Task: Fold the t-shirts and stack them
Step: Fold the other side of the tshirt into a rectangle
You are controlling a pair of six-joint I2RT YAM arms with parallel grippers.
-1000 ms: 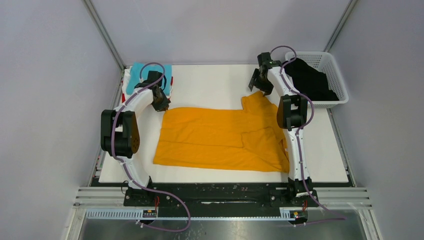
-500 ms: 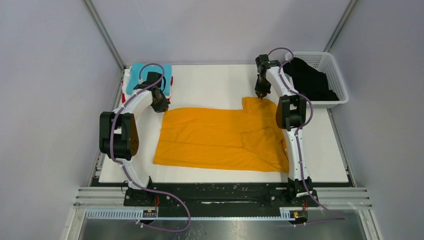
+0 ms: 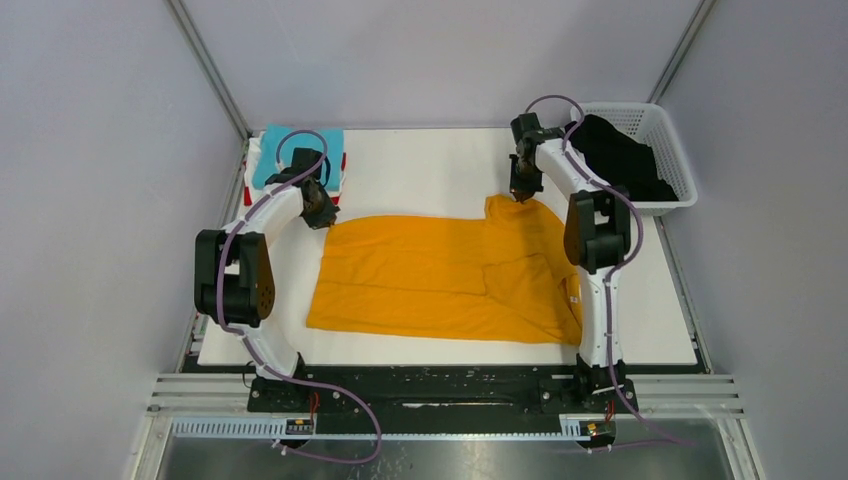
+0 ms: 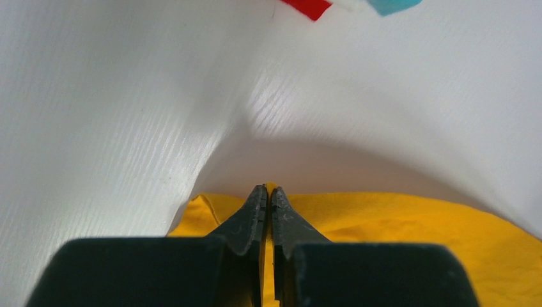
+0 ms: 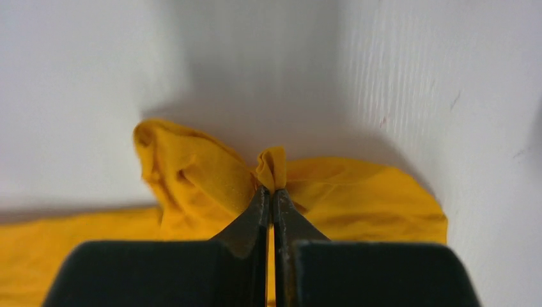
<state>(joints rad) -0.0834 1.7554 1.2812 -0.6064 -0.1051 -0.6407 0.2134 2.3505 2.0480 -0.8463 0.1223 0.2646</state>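
At the far left corner of the white counter (image 3: pixel 430 165) sits a folded stack (image 3: pixel 297 158) of shirts, turquoise on top with white and red edges showing beneath. Just beside it, the left hand (image 3: pixel 324 217) has its fingers pressed together on the far left corner of the mustard-orange t-shirt (image 3: pixel 440 280), which lies spread across the middle of the counter. The right hand (image 3: pixel 519 195) is clamped on a bunched fold at the shirt's far right corner. Further right, a white lattice basket (image 3: pixel 668 125) holds black cloth (image 3: pixel 620 160)

Four t-shirts (image 3: pixel 440 270), two pincers (image 3: pixel 325 219) (image 3: pixel 519 195), one basket (image 3: pixel 676 160)
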